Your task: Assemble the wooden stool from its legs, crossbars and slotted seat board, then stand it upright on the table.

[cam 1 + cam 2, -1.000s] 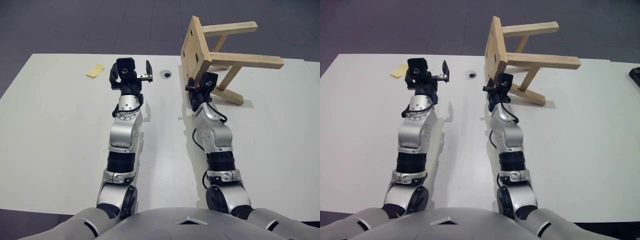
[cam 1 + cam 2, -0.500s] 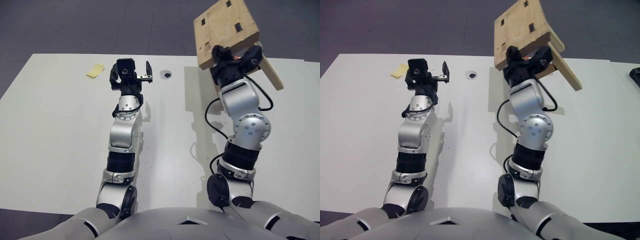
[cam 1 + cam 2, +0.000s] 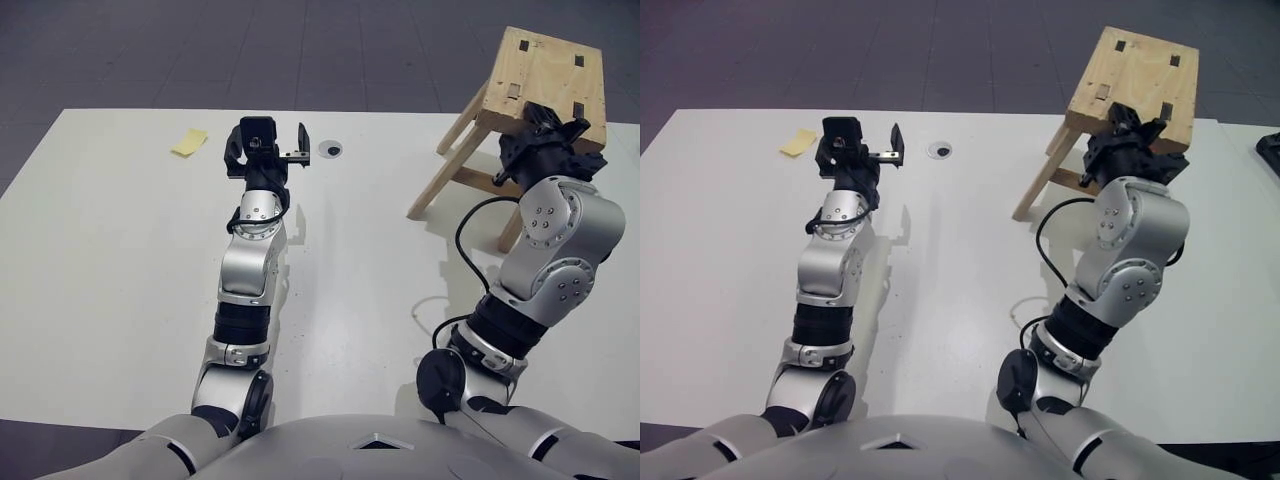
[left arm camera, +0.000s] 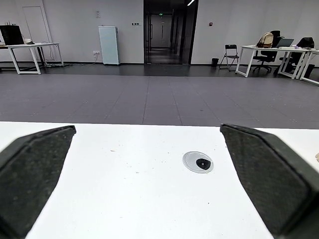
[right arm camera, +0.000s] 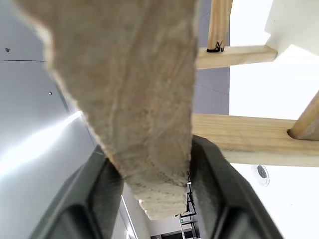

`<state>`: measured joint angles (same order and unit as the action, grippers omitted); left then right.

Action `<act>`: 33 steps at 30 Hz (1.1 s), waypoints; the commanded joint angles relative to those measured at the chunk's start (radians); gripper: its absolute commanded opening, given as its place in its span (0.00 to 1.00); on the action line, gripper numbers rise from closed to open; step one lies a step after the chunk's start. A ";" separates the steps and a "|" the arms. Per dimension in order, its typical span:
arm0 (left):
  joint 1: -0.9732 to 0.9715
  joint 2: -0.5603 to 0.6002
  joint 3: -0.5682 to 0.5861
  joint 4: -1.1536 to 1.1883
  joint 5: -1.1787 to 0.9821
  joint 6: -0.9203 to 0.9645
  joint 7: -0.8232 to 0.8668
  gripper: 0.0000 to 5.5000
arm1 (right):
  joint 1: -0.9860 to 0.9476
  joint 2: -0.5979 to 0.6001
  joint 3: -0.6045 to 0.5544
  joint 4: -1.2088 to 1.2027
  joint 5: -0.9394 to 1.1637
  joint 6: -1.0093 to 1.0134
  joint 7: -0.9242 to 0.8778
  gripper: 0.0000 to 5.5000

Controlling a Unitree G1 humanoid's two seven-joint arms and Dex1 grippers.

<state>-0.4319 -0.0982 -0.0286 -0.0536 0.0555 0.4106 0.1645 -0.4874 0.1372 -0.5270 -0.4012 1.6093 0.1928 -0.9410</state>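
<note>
Stool [image 3: 540,75] standing upright on the far right part of the table [image 3: 120,260], seat [image 3: 1140,70] on top with slots showing. Legs [image 3: 440,175] splaying down to the tabletop, crossbar [image 3: 478,182] running between the two near ones. Right gripper [image 3: 540,125] clamping the seat's near edge, fingers [image 5: 104,194] pressing on either side of the board, arm bending up and over from the near side. Left arm held stretched out above the table, well left of the stool. Left gripper [image 3: 268,150] gaping wide, fingers [image 4: 269,174] holding nothing. Round port [image 3: 331,149] sitting in the tabletop just right of that gripper, between it and the stool. Yellow note [image 3: 190,141] lying near the far edge, left of the left gripper.
</note>
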 commanded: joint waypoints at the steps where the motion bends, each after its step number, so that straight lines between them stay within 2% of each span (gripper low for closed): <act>1: -0.026 -0.003 0.003 0.010 0.005 0.009 0.005 0.98 | 0.094 0.007 0.030 0.032 0.032 0.013 0.020 0.51; 9: -0.017 -0.007 0.004 -0.001 0.003 0.001 0.007 0.98 | 0.299 -0.110 0.121 -0.127 0.204 0.157 0.187 0.74; 12: -0.014 -0.006 -0.009 -0.004 0.006 -0.019 -0.003 0.98 | 0.362 -0.205 0.173 -0.152 0.248 0.280 0.362 0.82; 14: -0.012 0.005 -0.024 -0.012 0.014 -0.044 -0.017 0.98 | 0.406 -0.310 0.229 -0.156 0.240 0.413 0.521 0.88; 16: -0.008 0.019 -0.031 -0.022 0.008 -0.069 -0.044 0.98 | 0.393 -0.433 0.318 -0.149 0.131 0.539 0.674 0.94; 18: -0.006 0.033 -0.023 -0.029 0.003 -0.088 -0.058 0.98 | 0.330 -0.533 0.413 -0.150 -0.065 0.591 0.790 0.98; 21: -0.009 0.049 0.016 -0.058 -0.005 -0.122 -0.051 0.98 | 0.228 -0.662 0.648 -0.156 -0.598 0.452 0.956 0.98; 23: -0.020 0.058 0.041 -0.062 -0.010 -0.147 -0.039 0.98 | 0.199 -0.646 0.747 -0.084 -0.886 0.247 1.001 0.98; 25: -0.024 0.067 0.056 -0.062 -0.009 -0.171 -0.031 0.98 | 0.174 -0.626 0.819 0.008 -1.084 0.108 0.989 0.98; 31: 0.028 0.068 0.059 -0.029 -0.007 -0.229 -0.037 0.98 | 0.143 -0.439 0.838 0.350 -1.340 -0.179 0.886 0.98; 33: 0.039 0.063 0.086 -0.020 -0.015 -0.237 -0.017 0.98 | 0.104 -0.355 0.820 0.475 -1.366 -0.266 0.887 0.98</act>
